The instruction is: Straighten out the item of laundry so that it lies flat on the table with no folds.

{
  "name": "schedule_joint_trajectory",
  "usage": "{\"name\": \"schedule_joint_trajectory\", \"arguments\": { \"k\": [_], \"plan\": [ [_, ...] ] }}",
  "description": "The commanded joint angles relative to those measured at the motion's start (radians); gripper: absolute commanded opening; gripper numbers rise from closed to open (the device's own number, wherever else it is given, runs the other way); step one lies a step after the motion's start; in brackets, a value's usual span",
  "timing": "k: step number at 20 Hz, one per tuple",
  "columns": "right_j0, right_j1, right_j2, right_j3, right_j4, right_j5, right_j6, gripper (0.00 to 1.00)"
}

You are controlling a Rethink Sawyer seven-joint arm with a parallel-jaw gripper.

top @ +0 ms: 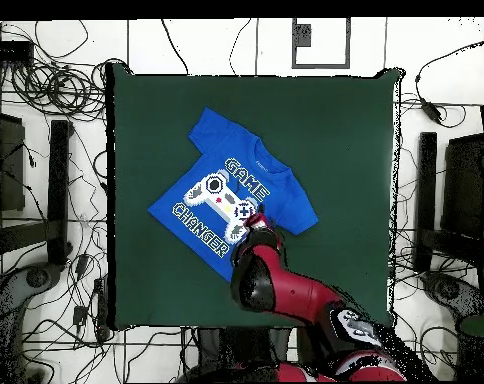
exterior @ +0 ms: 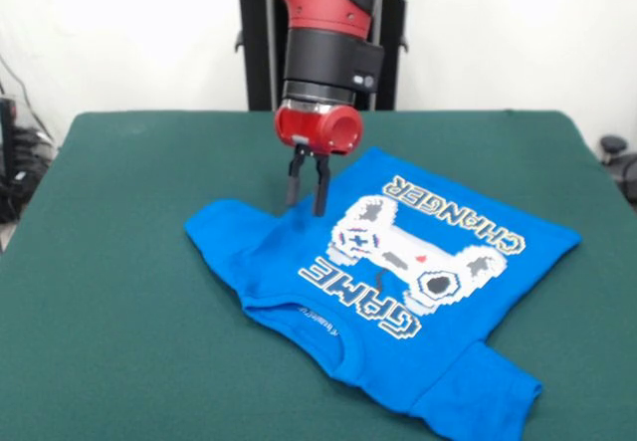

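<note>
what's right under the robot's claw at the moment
The claw points down at the blue T-shirt, printed side up, near its sleeve. The green table lies beneath; whatever the shirt covers is hidden.

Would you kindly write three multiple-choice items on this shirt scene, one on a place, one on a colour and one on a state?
1. Where is the gripper?
A. Over the bare green table, clear of the cloth
B. At the T-shirt, beside the controller print
C. Drawn back off the table

2. What colour is the T-shirt?
A. Red
B. White
C. Bright blue

3. Which side of the T-shirt faces up?
A. The printed side
B. The plain side
C. Neither, it is balled up

Answers:
1 B: in the front view the fingertips reach down to the blue cloth next to the print.
2 C: the cloth is bright blue on the dark green table.
3 A: the white controller and the words GAME CHANGER show in both views.
</note>
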Motion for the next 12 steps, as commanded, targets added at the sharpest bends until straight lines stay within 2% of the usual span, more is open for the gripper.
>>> {"name": "schedule_joint_trajectory", "arguments": {
  "k": [1, 12],
  "plan": [
    [-0.005, 0.023, 0.115, -0.112, -0.041, 0.123, 0.035, 1.0],
    [0.017, 0.025, 0.088, -0.182, -0.026, 0.209, 0.016, 1.0]
  ]
}}
